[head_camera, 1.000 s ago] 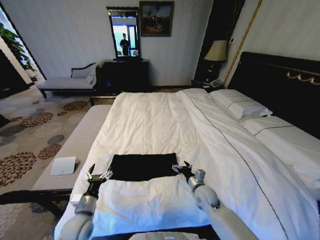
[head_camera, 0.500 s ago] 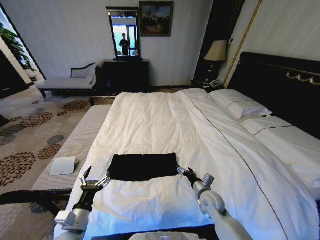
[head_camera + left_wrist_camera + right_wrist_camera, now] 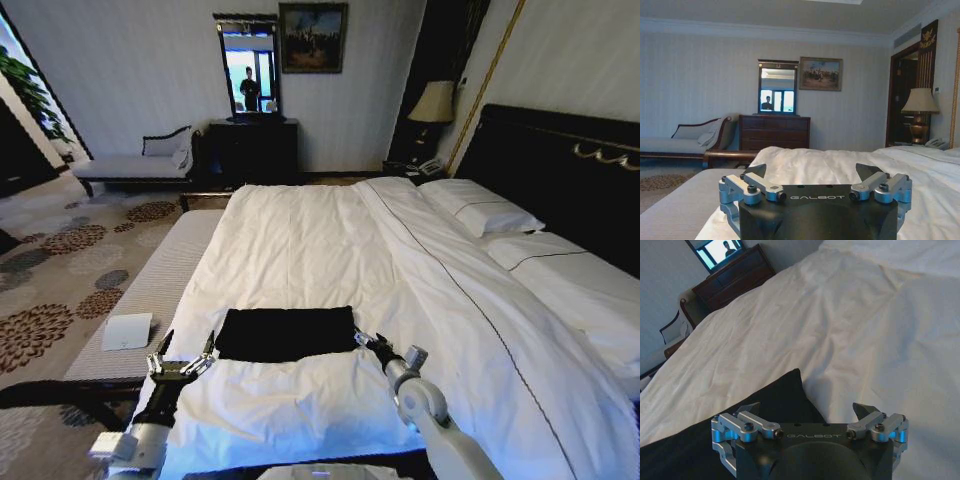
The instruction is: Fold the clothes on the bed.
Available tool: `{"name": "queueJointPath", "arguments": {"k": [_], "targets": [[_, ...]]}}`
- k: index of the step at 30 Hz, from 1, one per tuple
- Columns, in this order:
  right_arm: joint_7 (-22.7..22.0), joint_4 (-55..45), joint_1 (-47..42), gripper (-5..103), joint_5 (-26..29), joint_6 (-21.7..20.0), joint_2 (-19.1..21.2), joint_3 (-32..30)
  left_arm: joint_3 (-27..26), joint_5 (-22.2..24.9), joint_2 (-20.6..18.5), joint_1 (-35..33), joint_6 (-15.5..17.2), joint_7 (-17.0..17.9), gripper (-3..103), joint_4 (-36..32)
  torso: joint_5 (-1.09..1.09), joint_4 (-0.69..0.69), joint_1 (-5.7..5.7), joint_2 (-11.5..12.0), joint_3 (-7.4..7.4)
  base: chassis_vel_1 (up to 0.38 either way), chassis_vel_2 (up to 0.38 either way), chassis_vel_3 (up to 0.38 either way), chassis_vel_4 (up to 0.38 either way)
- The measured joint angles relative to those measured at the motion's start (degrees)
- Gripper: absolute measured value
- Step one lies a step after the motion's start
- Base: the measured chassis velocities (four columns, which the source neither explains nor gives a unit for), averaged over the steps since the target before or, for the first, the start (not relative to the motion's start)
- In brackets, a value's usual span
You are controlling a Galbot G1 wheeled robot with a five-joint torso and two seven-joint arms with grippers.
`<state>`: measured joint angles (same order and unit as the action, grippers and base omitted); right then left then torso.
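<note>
The clothes (image 3: 287, 333) lie as a flat black rectangle on the white duvet of the bed (image 3: 330, 240), close to its near end. My left gripper (image 3: 185, 352) is open, just off the rectangle's left edge and apart from the fabric. In the left wrist view that gripper (image 3: 812, 172) is empty, with the duvet (image 3: 840, 165) beyond it. My right gripper (image 3: 368, 342) is open at the rectangle's right near corner. In the right wrist view it (image 3: 807, 407) hovers over a corner of the clothes (image 3: 775, 400) with nothing between its fingers.
A striped bench (image 3: 150, 290) runs along the bed's left side with a small white box (image 3: 127, 330) on it. White pillows (image 3: 480, 212) and the dark headboard (image 3: 560, 170) are on the right. A dresser with mirror (image 3: 252, 140), a chaise (image 3: 135, 160) and a lamp (image 3: 433, 102) stand at the far wall.
My left gripper has drawn back toward the near left, away from the clothes' edge. My right gripper has pulled back a little from the right corner. The clothes have not moved.
</note>
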<state>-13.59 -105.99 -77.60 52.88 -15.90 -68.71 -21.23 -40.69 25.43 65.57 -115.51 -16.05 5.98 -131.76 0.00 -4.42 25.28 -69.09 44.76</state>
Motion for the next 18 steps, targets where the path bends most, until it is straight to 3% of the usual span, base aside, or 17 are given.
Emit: {"name": "queueJointPath", "arguments": {"k": [7, 10, 13, 18], "targets": [[2.1, 4.3, 3.9, 100, 6.9, -3.4, 0.3, -0.7, 0.1, 0.0, 0.0, 0.1, 0.0, 0.0, 100, 0.1, 0.0, 0.0, 0.0, 0.0, 0.0, 0.0, 0.0, 0.0, 0.0], [3.3, 5.6, 4.8, 100, 7.8, -4.3, 0.4, -0.9, 0.1, 0.0, 0.0, 0.1, 0.1, 0.0, 100, 0.1, 0.0, 0.0, 0.0, 0.0, 0.0, 0.0, 0.0, 0.0, 0.0], [7.4, 10.1, 6.8, 100, 7.8, -6.6, 0.8, -0.7, 0.1, 0.0, 0.0, 0.1, 0.1, 0.0, 100, 0.1, 0.0, 0.0, 0.0, 0.0, 0.0, 0.0, 0.0, 0.0, 0.0], [10.2, 15.2, 8.9, 100, 6.8, -6.8, 0.5, -0.2, 0.1, 0.0, 0.0, 0.1, 0.1, 0.0, 100, 0.2, 0.0, 0.0, 0.0, 0.0, 0.0, 0.0, 0.0, 0.0, 0.0]]}}
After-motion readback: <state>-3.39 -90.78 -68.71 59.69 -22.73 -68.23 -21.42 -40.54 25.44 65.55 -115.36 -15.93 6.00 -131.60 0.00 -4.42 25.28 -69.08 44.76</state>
